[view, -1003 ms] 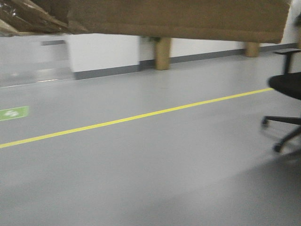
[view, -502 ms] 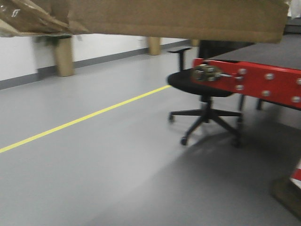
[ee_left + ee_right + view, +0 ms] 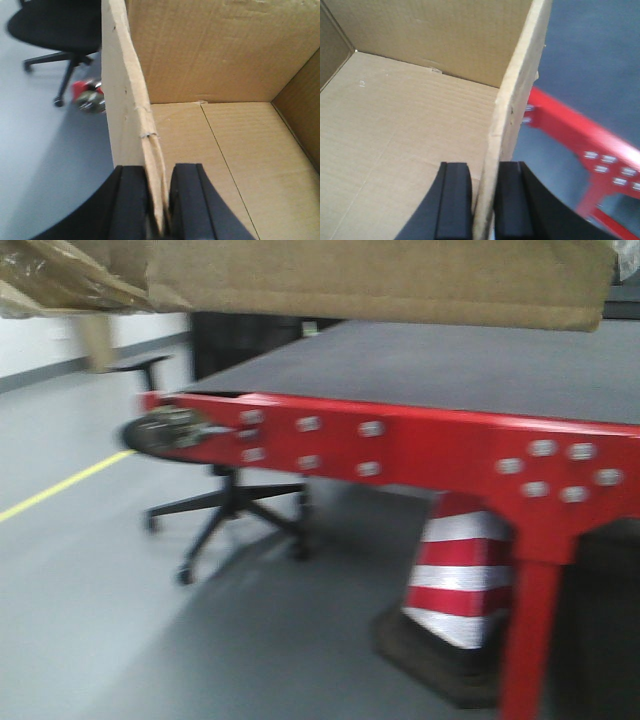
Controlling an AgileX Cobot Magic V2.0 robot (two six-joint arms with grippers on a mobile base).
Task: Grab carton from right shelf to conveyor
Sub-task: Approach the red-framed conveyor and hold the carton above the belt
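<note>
A brown open carton (image 3: 380, 280) fills the top of the front view, held in the air. Its empty inside shows in the left wrist view (image 3: 215, 140) and in the right wrist view (image 3: 405, 125). My left gripper (image 3: 159, 210) is shut on the carton's left wall, one finger on each side. My right gripper (image 3: 485, 210) is shut on the carton's right wall in the same way. The conveyor (image 3: 400, 440), a red frame with a dark grey belt, stands just ahead and below the carton. Part of it shows in the right wrist view (image 3: 580, 145).
A black office chair (image 3: 220, 510) stands on the grey floor left of the conveyor, also in the left wrist view (image 3: 55, 30). A red and white striped cone (image 3: 455, 580) sits under the conveyor. A yellow floor line (image 3: 50, 490) runs at the left.
The view has swung right: the wall and yellow line slid off to the left, the chair came in and moved left, and the red conveyor now fills the front. The carton stays held.
</note>
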